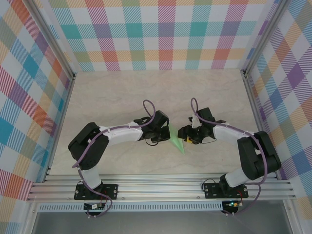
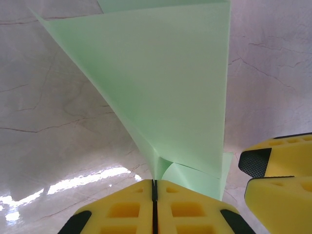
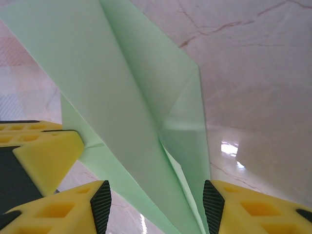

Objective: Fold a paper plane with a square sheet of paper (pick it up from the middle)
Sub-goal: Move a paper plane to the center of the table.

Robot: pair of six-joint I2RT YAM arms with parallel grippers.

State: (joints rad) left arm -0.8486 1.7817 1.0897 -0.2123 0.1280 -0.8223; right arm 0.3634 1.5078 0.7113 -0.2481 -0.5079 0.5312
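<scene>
From above, the paper plane [image 1: 177,141] is a narrow mint-green dart. It juts from the left gripper [image 1: 167,132] over the cream marbled table [image 1: 112,97], and the right gripper [image 1: 186,134] is just right of the left gripper.

The left wrist camera adds the grip. The left gripper [image 2: 154,192] has its yellow moulded fingers clenched flat together on the plane's [image 2: 165,83] folded underside, and a smooth matt wing fans away.

The right wrist camera shows the right gripper [image 3: 155,207] released, with its black-padded tips apart on either side of the creased plane [image 3: 122,97].
</scene>
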